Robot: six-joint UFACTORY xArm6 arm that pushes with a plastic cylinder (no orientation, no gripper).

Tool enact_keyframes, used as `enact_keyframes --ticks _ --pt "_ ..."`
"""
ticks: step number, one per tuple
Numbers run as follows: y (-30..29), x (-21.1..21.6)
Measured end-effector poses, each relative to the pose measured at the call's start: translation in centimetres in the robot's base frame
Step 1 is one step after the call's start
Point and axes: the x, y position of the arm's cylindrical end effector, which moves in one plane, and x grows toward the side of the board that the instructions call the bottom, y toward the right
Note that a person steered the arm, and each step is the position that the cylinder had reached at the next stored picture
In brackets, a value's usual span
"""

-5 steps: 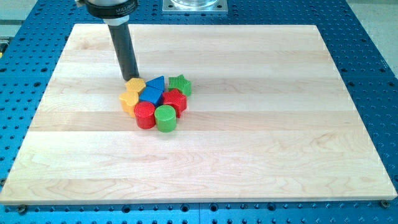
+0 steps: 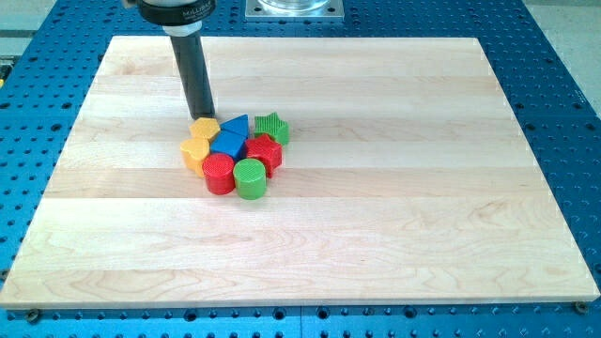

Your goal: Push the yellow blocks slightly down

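Observation:
Two yellow blocks sit at the left of a tight cluster left of the board's middle: a small yellow block at the cluster's upper left and a yellow heart-shaped block just below it. My tip stands right at the upper edge of the small yellow block, touching or nearly touching it. The dark rod rises from there to the view's top.
Packed against the yellow blocks are a blue triangular block, a blue block, a green star block, a red block, a red cylinder and a green cylinder. The wooden board lies on a blue perforated table.
My tip has shifted slightly to the view's right along the top of the small yellow block. The blocks have not visibly moved.

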Motion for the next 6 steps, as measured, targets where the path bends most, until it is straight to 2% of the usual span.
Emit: enact_keyframes --ticks 2,6 --pt "0.1 0.6" --pt "0.4 5.1"
